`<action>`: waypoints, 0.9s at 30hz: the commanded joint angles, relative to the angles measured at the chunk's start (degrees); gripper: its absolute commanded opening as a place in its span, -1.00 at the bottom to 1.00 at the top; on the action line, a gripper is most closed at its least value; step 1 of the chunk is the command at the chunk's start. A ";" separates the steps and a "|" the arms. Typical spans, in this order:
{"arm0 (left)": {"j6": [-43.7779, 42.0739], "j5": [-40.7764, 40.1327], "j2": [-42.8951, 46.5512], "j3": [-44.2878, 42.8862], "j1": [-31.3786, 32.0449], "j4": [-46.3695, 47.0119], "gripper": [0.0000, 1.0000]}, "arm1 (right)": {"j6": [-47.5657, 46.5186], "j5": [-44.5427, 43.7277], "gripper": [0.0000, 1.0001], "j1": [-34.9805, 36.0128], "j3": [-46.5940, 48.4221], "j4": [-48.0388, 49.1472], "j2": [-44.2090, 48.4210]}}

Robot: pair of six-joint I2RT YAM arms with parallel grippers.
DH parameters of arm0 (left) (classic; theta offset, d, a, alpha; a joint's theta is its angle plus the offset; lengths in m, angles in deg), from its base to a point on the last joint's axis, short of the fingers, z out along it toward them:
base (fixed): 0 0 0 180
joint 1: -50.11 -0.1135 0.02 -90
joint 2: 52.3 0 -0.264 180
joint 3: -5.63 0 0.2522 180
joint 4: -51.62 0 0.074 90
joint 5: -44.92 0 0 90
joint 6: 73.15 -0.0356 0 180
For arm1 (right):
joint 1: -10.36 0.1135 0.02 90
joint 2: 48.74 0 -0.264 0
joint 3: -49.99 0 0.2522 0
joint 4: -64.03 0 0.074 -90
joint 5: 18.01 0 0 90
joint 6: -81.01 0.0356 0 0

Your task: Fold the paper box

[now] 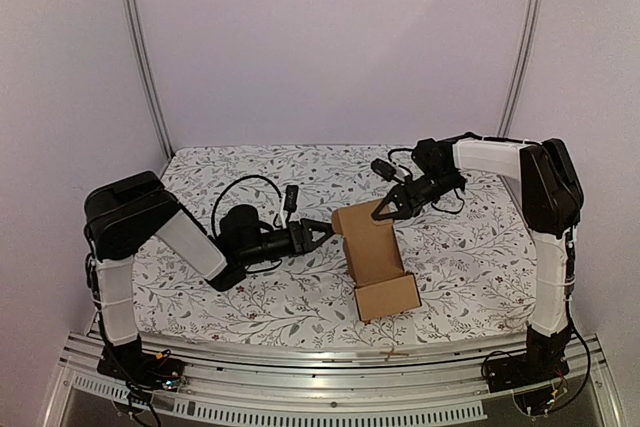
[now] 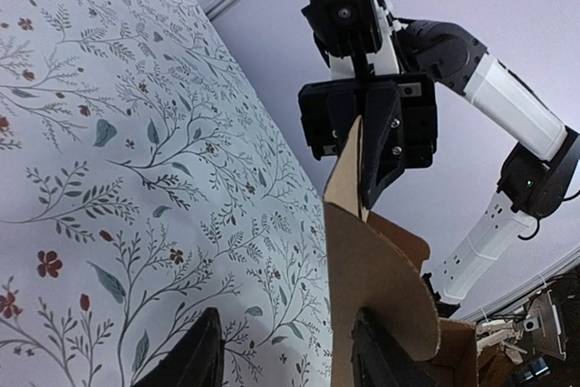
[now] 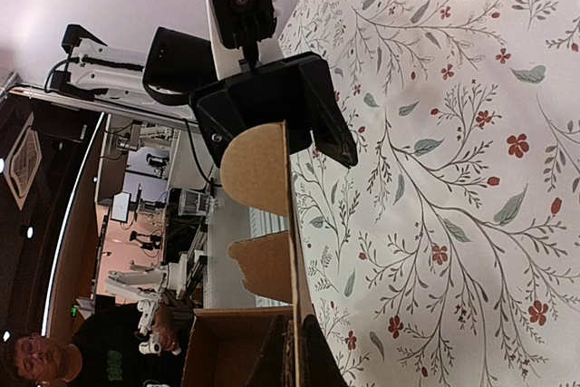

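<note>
The brown paper box (image 1: 375,257) stands in the middle of the table, its open tray at the front and a tall panel rising behind it. My right gripper (image 1: 385,209) is shut on that panel's top edge; in the right wrist view the cardboard edge (image 3: 292,224) runs straight between the closed fingers (image 3: 313,360). My left gripper (image 1: 328,231) is at the panel's left side with its jaws open. A rounded side flap (image 2: 385,287) lies against the left gripper's right finger (image 2: 390,364), and a wide gap separates it from the left finger (image 2: 190,355).
A floral cloth (image 1: 460,247) covers the table. Black cables (image 1: 250,187) run along the left arm. An aluminium rail (image 1: 330,362) runs along the near edge, and white walls close the back and sides.
</note>
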 commanded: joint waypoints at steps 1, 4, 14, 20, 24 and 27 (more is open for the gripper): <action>1.50 5.34 -2.23 -2.30 2.30 9.05 -0.04 | 0.23 -0.21 -1.00 -0.16 -0.28 0.65 0.11; 2.02 6.17 -3.24 -3.69 2.66 9.75 -0.07 | 0.23 0.85 -1.00 -0.16 -0.39 0.61 0.10; 3.24 5.22 -6.04 -6.25 2.69 12.27 -0.23 | -0.80 3.74 -1.00 0.09 -0.77 -0.49 0.76; 4.97 5.39 -8.35 -8.54 2.61 15.22 -0.50 | -1.70 3.79 -1.00 0.78 -0.69 -1.04 1.21; 4.73 6.22 -8.50 -9.92 2.54 15.30 -0.60 | -1.83 3.77 -1.00 0.90 -0.77 -1.27 1.17; 4.70 6.84 -8.41 -10.92 2.30 15.35 -0.67 | -1.96 3.74 -1.00 0.90 -0.77 -1.39 1.17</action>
